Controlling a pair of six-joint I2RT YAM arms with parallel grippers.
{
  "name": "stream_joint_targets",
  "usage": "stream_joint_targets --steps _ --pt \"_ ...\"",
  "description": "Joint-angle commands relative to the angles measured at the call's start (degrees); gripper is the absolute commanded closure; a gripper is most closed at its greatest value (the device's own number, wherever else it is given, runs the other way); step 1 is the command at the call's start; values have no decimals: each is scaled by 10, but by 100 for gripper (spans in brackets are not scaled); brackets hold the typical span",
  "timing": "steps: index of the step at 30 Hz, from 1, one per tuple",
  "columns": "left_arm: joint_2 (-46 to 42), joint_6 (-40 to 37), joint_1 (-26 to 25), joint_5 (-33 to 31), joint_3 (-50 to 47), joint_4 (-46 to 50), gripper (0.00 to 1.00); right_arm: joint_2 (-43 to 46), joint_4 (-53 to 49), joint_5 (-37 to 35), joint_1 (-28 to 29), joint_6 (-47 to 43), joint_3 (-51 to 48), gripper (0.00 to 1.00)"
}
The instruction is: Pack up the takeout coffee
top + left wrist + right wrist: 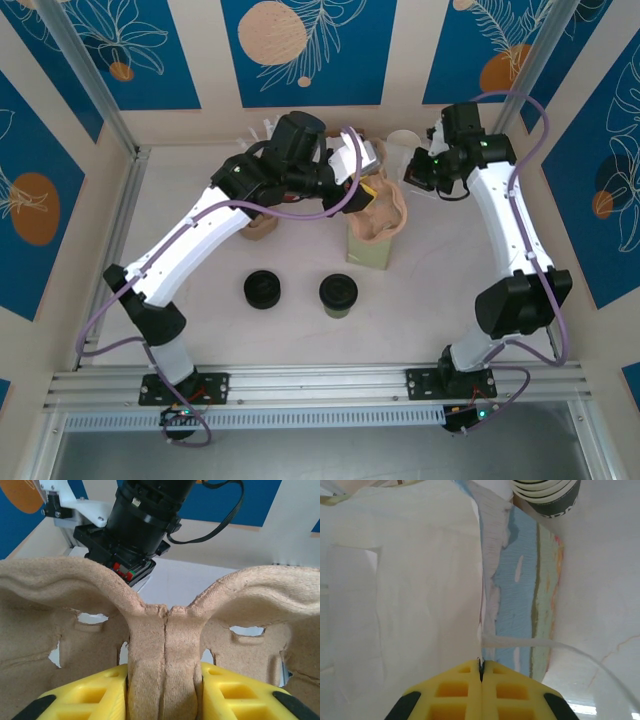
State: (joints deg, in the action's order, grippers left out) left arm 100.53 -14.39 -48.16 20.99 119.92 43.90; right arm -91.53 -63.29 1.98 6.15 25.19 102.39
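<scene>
Upright on the table, the takeout coffee is found to the front left of the pulp carrier. It is judged light and crushable, best held low around its paper wall. The carrier's ridge is pinched by the left gripper; a blue and green patterned bag is nipped at its edge by the right gripper.

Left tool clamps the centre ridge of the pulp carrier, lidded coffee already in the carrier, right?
Half right. Left tool clamps the centre ridge of the pulp carrier, but the lidded coffee stands on the table, outside the carrier: see the top external view.
</scene>
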Motion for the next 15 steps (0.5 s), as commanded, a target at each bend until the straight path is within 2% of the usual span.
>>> stream_joint_targets --steps 1,10,15 --pt "11 17 5 40 28 -21 66 43 -36 22 -5 -48 7 100" --pt "40 24 5 55 55 7 68 41 -150 75 -5 -81 58 100" --pt "50 20 5 66 47 21 68 59 -161 87 -7 -94 49 100"
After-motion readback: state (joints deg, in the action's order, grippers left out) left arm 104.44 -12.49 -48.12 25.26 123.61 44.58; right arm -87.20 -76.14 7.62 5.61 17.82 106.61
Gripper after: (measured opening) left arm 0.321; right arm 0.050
